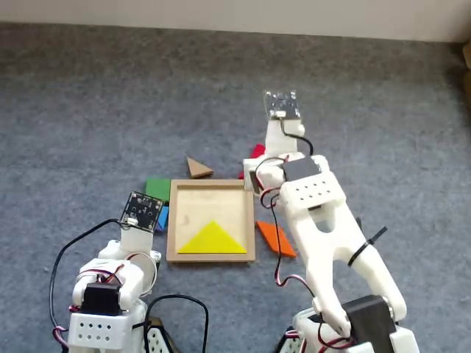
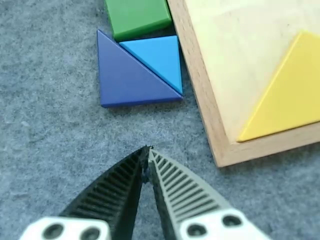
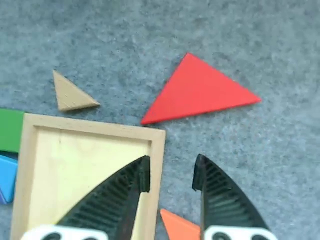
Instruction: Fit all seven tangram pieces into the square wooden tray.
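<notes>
Tray (image 1: pixel 211 183) holding yellow triangle (image 1: pixel 212 239), right claw (image 3: pixel 171 175) parted

The high view looks steeply down on the grey table (image 1: pixel 88 110) from above, with the whole wooden tray (image 1: pixel 210 184) mid-frame. The left wrist view looks down past the left gripper (image 2: pixel 146 155), close over the tray's near corner. The right wrist view looks past the right gripper (image 3: pixel 171 175), close over its far corner, and both catch the green piece (image 2: pixel 137 15) beside the tray.
</notes>
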